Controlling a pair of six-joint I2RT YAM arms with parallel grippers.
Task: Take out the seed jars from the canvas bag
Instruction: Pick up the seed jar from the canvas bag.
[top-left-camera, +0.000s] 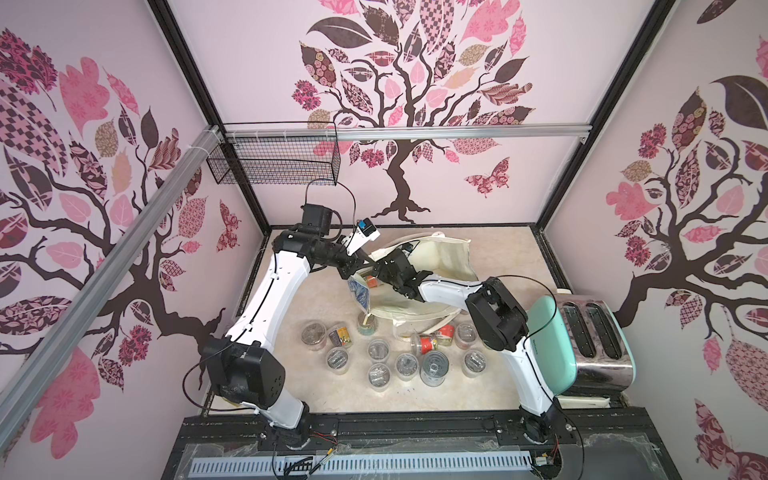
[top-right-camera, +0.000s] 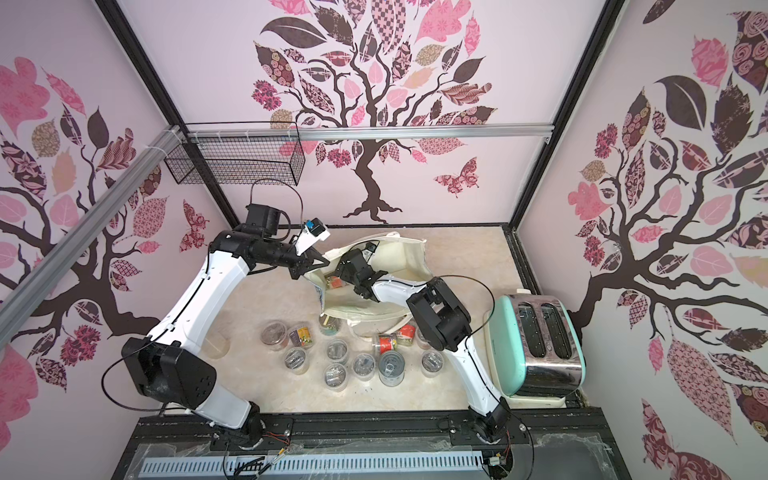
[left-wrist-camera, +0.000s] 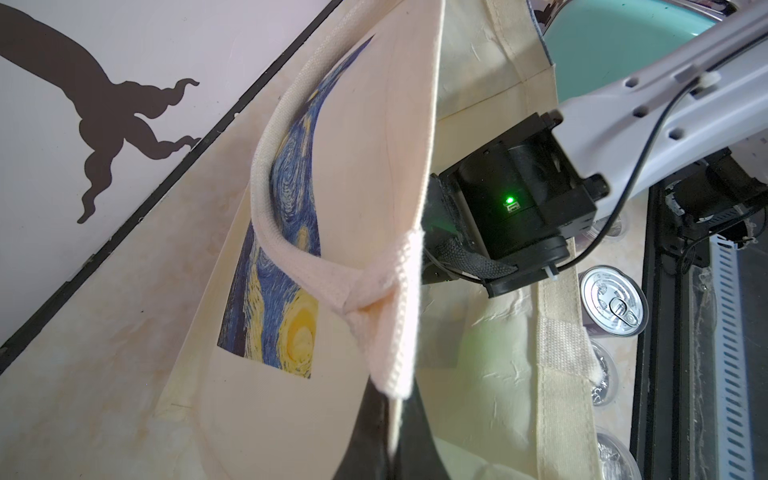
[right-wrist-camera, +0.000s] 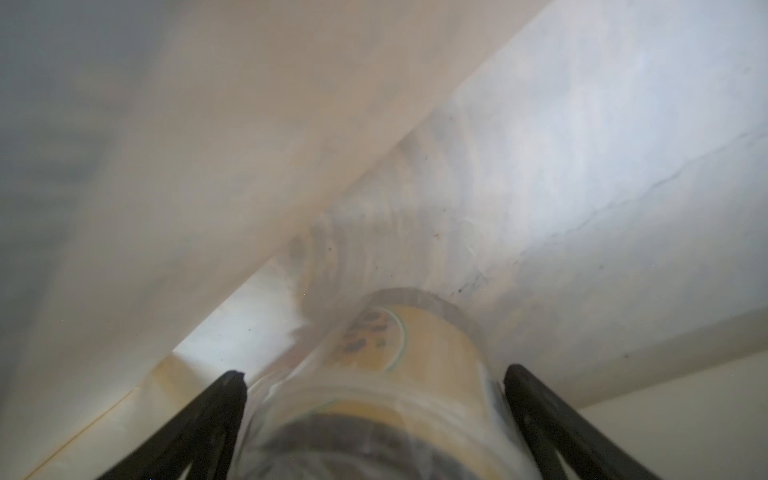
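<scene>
jar (right-wrist-camera: 415, 374) between spread right jaws, arm (top-left-camera: 440, 287) stretched inside canvas bag (top-left-camera: 453, 253)

Canvas bag (top-left-camera: 446, 253): cream, blue-and-yellow swirl print.
Seed jars (top-left-camera: 378, 348): clear, several labels red or orange.
Toaster (top-left-camera: 548, 332): mint green, chrome top.
Tabletop (top-left-camera: 332, 395): beige marbling.
Wire basket (top-left-camera: 274, 160): black.
Walls (top-left-camera: 257, 62): pale pink, dark brown tree, leaves in pink checks, florals, stripes.

At the rear of the bench (top-left-camera: 311, 399), canvas bag (top-left-camera: 449, 253) with a jar (top-left-camera: 372, 282) inside; before it, seed jars (top-left-camera: 378, 349) clustered; right of those, toaster (top-left-camera: 590, 336).
</scene>
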